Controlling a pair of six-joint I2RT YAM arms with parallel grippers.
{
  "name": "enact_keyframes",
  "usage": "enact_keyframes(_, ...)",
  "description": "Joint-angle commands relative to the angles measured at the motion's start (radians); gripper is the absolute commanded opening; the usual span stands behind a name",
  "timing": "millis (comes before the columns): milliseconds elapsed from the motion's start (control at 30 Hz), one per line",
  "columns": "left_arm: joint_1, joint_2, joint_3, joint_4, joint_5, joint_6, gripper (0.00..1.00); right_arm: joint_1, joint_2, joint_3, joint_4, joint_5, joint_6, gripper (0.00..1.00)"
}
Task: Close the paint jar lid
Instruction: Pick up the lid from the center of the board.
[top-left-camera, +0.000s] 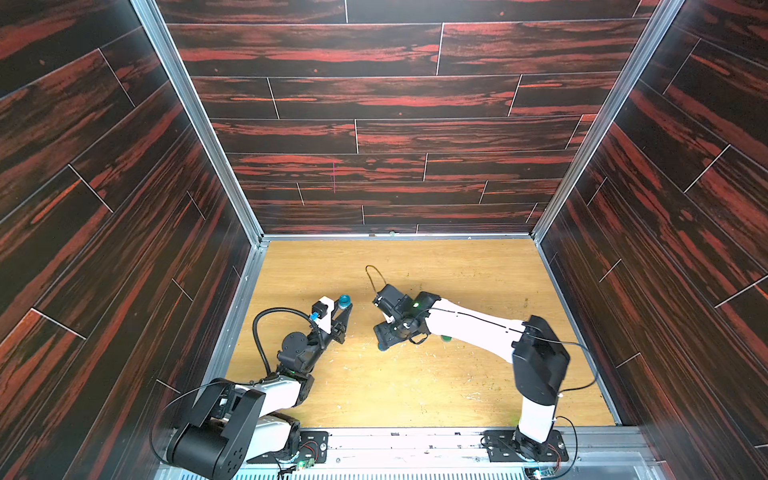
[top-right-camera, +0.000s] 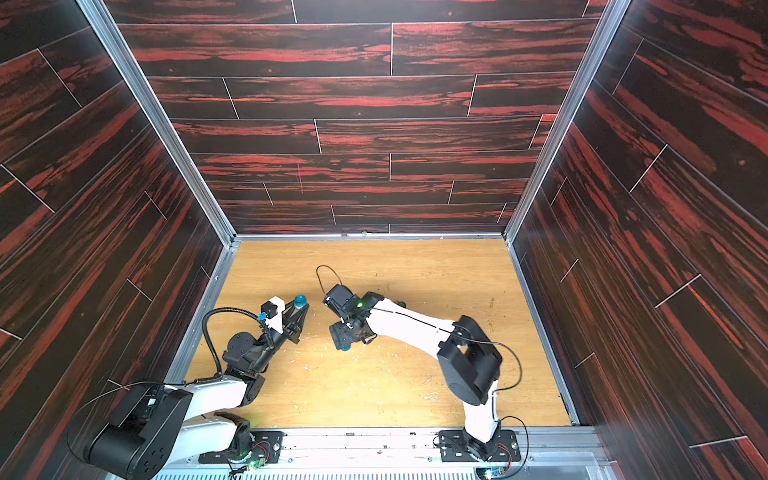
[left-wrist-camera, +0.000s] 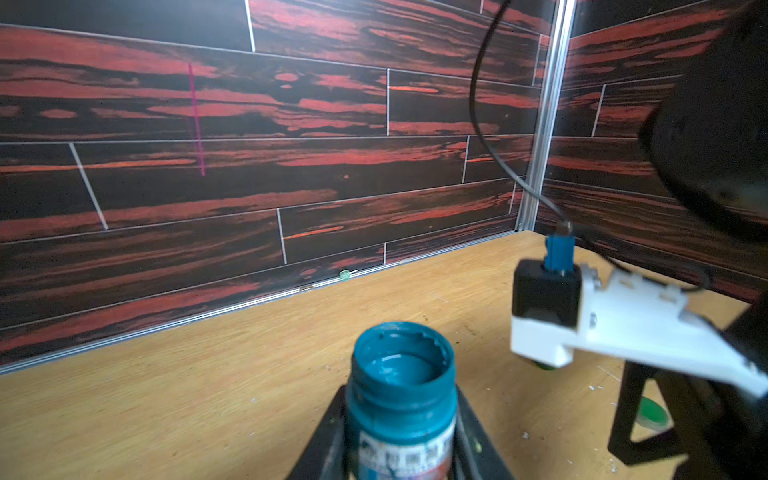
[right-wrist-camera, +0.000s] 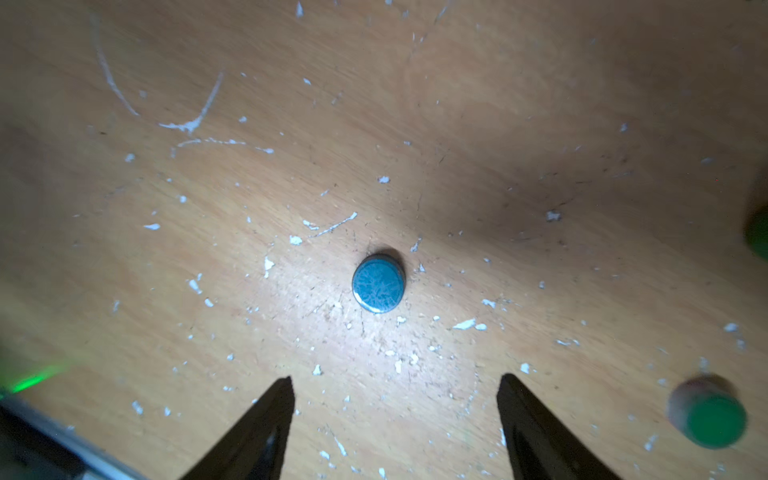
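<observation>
1. Two grippers share the work: the left gripper (left-wrist-camera: 401, 419) is clamped on the open teal paint jar (left-wrist-camera: 401, 374), which stands upright.
2. The teal lid (right-wrist-camera: 378, 284) lies flat on the table (top-left-camera: 415, 395), about five o'clock from the jar in a top view.
3. The right gripper (right-wrist-camera: 397, 378) hangs over the lid, jaws apart, seemingly not yet centred.
4. Centre it first, then descend and pinch the rim. Avoid the green cap (right-wrist-camera: 715, 419) at the lid's three o'clock.

Left arm (top-left-camera: 270, 397): based near-left, elbow folded, forearm reaching far and right.
Left gripper (top-left-camera: 347, 308): roughly level, jaws clamped on the paint jar (left-wrist-camera: 401, 386).
Right arm (top-left-camera: 473, 328): based near-right, lower link rising upright, forearm stretched left.
Right gripper (right-wrist-camera: 395, 378): pointing down at the table, jaws spread apart, empty.
</observation>
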Motion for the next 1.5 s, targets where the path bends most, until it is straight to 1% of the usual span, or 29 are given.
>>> enact_keyframes(0,0.022,-0.017,-0.016,0.012,-0.009,0.002,0.30,0.005,0.041,0.031,0.009,-0.024,0.024,0.78)
enact_keyframes(200,0.040,-0.011,-0.026,0.014,-0.011,0.000,0.30,0.020,0.100,0.055,0.006,-0.032,0.033,0.73)
enact_keyframes(400,0.040,-0.023,-0.021,-0.004,0.001,-0.002,0.31,0.026,0.149,0.089,-0.010,-0.022,0.041,0.67)
enact_keyframes(733,0.041,-0.049,-0.015,-0.039,0.006,0.005,0.31,0.031,0.209,0.123,-0.035,-0.022,0.051,0.60)
enact_keyframes(833,0.041,-0.049,-0.015,-0.040,0.009,0.004,0.31,0.030,0.221,0.129,-0.040,-0.016,0.052,0.56)
enact_keyframes(1467,0.041,-0.051,-0.011,-0.048,0.015,0.000,0.31,0.031,0.283,0.169,-0.060,-0.001,0.052,0.49)
